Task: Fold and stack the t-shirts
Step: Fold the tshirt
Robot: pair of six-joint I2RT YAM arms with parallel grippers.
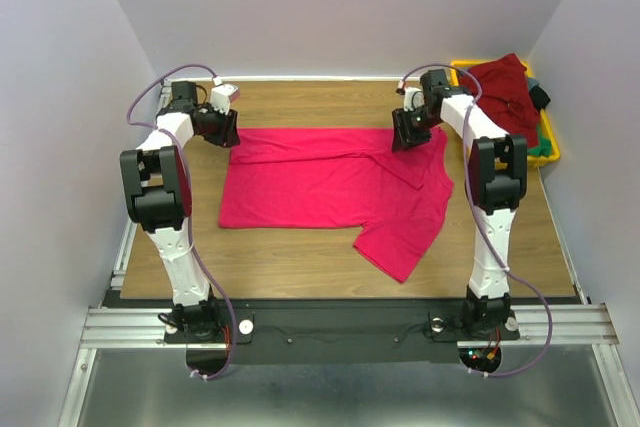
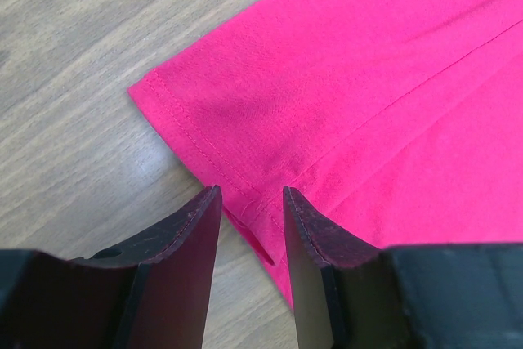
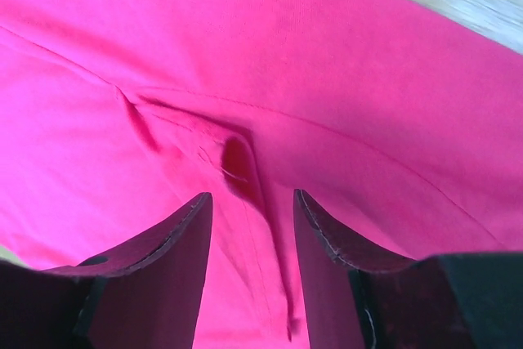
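Plain hot pink t-shirt (image 1: 330,192) on a pale brown, wood-grain worktop (image 1: 290,267).
Far right: yellow bin (image 1: 460,66), maroon t-shirt (image 1: 505,87) (green cloth (image 1: 537,144) beneath it).

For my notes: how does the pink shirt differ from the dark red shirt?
The pink shirt lies spread flat on the table; the dark red shirt sits bunched in the yellow bin. The pink shirt is brighter, the dark red shirt duller. Both are red-toned cloth.
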